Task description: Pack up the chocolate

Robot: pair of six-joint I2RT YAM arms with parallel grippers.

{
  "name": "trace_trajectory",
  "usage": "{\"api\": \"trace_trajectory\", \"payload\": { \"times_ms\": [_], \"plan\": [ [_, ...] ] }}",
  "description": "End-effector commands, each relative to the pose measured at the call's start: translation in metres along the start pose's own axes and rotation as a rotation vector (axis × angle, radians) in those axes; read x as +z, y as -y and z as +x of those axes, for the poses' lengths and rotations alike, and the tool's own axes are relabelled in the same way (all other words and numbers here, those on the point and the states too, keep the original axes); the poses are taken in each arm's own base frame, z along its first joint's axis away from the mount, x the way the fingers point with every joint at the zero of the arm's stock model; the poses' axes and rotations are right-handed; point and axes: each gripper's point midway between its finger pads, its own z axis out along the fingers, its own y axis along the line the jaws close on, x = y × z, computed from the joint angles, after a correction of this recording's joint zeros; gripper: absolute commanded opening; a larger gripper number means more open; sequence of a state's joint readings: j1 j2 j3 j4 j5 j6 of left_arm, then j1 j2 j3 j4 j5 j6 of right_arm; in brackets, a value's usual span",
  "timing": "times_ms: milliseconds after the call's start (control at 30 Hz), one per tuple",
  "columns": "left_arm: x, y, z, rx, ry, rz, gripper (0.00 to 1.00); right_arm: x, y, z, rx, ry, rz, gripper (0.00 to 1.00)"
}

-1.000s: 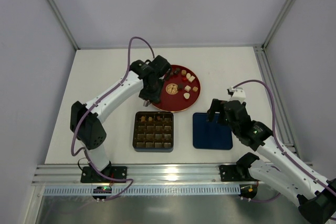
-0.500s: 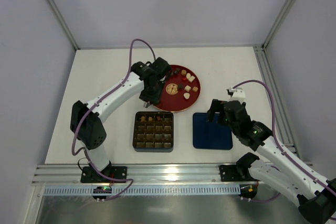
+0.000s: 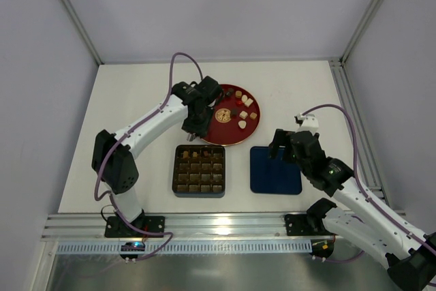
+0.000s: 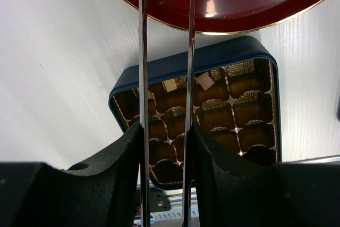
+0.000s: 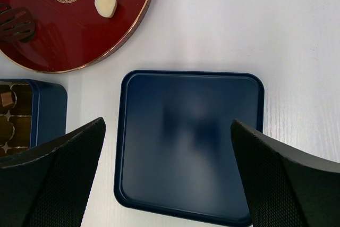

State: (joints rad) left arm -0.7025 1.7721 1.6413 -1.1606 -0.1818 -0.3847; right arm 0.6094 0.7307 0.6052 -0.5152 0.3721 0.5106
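Counting one plate [image 5: 64,41], one box [image 5: 50,115], one lid [image 5: 191,142], three boxed chocolates [image 4: 204,81].

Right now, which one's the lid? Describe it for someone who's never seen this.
Find the round red plate. Below it in the top view lie two dark blue squares; the lid is the right-hand one. Unlike the open box left of it, it is flat and plain, with no compartments.
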Motion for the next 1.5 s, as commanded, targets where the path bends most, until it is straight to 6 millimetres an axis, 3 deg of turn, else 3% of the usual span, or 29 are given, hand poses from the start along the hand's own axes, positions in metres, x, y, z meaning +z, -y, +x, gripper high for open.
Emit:
{"api": "trace_trajectory", "payload": {
  "times_ms": [0, 700, 1100, 1467],
  "plan": [
    [0.001, 0.003, -0.005, 0.007, 0.017, 0.016, 0.4, -0.002, -0.004, -0.01, 0.013, 0.044, -0.017, 1.0],
    [0.007, 0.005, -0.002, 0.011, -0.002, 0.018, 0.35, -0.001, -0.005, -0.011, 0.013, 0.04, -0.016, 1.0],
    [-0.01, 0.007, -0.026, 0.018, 0.057, 0.023, 0.29, -0.002, -0.005, -0.014, 0.005, 0.045, -0.014, 1.0],
    [-0.024, 0.007, -0.032, 0.014, 0.085, 0.033, 0.29, 0.002, -0.006, -0.011, 0.007, 0.038, -0.012, 1.0]
  ]
}}
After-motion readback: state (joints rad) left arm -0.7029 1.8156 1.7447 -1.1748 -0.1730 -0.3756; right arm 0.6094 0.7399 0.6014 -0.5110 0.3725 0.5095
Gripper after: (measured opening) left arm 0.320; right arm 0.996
